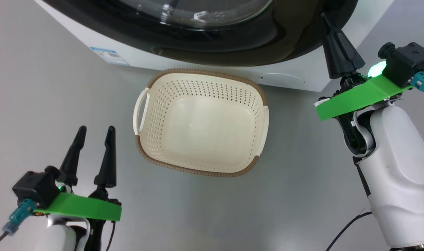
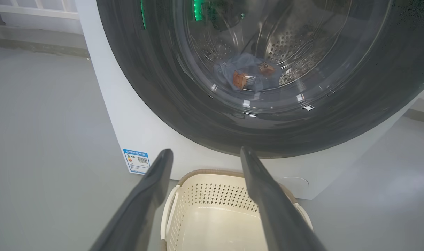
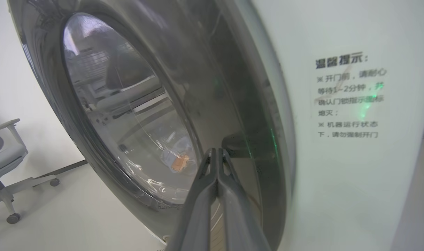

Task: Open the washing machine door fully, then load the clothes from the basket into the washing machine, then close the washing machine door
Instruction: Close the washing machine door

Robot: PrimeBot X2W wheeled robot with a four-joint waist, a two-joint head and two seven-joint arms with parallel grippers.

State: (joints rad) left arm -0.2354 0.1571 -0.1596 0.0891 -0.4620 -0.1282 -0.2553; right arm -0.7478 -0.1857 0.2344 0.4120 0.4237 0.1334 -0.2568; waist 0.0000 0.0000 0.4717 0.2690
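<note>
The left claw sits at the lower left of the head view, hanging over the grey floor, its two dark fingers spread wide and holding nothing. In its own wrist view the left claw frames the space ahead, one finger at each side of the lower centre.

Just beyond it, in the middle of the head view, the basket stands on the floor close to the washer, its pale bottom bare. In the left wrist view the basket lies at the bottom centre, below the door.

At the upper right of the head view the right claw has its fingers pressed together, gripping nothing, tips lying at the glossy black rim of the door. Whether they touch it cannot be told. In the right wrist view the right claw rises from the bottom centre, tips against the dark rim near the door's right edge.

The door looks closed, flat on the washer's front. Behind its glass the clothes lie low in the steel drum; the right wrist view shows the clothes just left of the fingertips.

A blue label sits at the washer's lower corner, upper left in the head view. A printed notice is on the white front at right. An office chair stands at the far left.
</note>
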